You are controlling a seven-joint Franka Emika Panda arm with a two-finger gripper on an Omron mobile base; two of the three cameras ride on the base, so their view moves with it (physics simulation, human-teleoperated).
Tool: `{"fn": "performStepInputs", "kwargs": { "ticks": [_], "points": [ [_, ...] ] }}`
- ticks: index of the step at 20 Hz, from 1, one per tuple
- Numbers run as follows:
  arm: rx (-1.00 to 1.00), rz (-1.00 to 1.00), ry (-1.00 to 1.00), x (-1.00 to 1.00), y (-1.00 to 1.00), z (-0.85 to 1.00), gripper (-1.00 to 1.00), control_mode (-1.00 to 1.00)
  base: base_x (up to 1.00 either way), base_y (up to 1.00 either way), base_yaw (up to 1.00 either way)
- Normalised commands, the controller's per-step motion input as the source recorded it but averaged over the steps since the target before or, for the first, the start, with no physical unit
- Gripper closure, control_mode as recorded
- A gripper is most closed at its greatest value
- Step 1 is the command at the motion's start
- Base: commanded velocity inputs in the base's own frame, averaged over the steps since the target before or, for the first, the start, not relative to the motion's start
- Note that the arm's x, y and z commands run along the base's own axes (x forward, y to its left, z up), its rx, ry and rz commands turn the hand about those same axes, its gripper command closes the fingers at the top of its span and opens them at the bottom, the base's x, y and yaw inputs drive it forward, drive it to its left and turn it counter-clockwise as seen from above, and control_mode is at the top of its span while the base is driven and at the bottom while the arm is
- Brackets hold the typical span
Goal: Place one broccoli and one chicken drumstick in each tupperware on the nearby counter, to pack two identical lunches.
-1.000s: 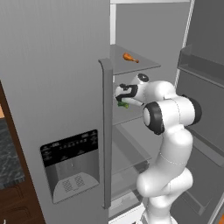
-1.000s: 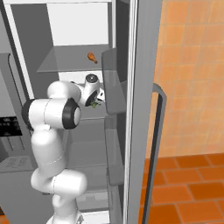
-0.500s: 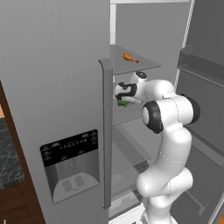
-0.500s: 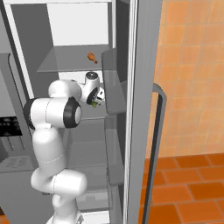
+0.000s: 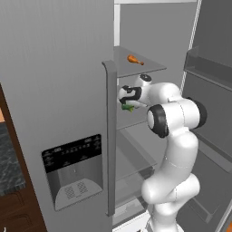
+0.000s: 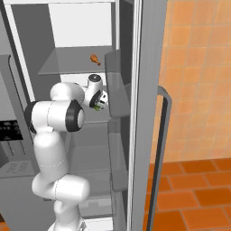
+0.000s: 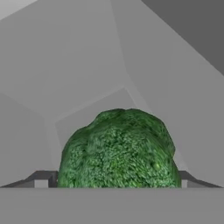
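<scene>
A green broccoli (image 7: 120, 148) lies on a middle fridge shelf (image 5: 136, 121). My gripper (image 7: 112, 181) is open, with one finger on each side of the broccoli and close to it. From the base, the gripper (image 5: 125, 104) reaches left into the fridge at the broccoli (image 5: 128, 108); the other side shows the gripper (image 6: 98, 104) and the broccoli (image 6: 96, 108) too. An orange chicken drumstick (image 5: 134, 59) (image 6: 94, 58) rests on the shelf above. A strip of the dark marbled counter (image 5: 8, 163) shows at far left. The tupperware is out of view.
The closed fridge door (image 5: 59, 113) with its dispenser panel (image 5: 74, 170) stands left of the arm, its handle (image 5: 110, 136) close to the hand. The open door with bins (image 6: 119, 90) and handle (image 6: 160, 149) hems the right side. Orange tiled wall and floor (image 6: 198, 90) lie beyond.
The hand has crept slightly deeper onto the shelf, so the broccoli now sits between the fingers. The drumstick and the doors have not moved.
</scene>
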Motion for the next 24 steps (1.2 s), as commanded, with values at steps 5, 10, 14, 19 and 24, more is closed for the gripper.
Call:
{"fn": "performStepInputs", "kwargs": {
  "ticks": [5,10,14,19,24],
  "points": [
    [0.01,0.01,-0.01,-0.22,0.00,0.00,1.00,-1.00,0.00,0.00,0.00],
    [0.06,0.03,-0.13,-1.00,0.00,0.04,1.00,-1.00,0.00,0.00,0.00],
    [0.03,0.02,-0.03,-1.00,0.00,0.31,1.00,-1.00,0.00,0.00,0.00],
    [0.00,0.01,0.11,-0.85,0.00,0.95,1.00,-1.00,0.00,0.00,0.00],
    [-0.08,0.06,0.21,-0.82,0.00,0.98,1.00,-1.00,0.00,0.00,0.00]
  ]
}}
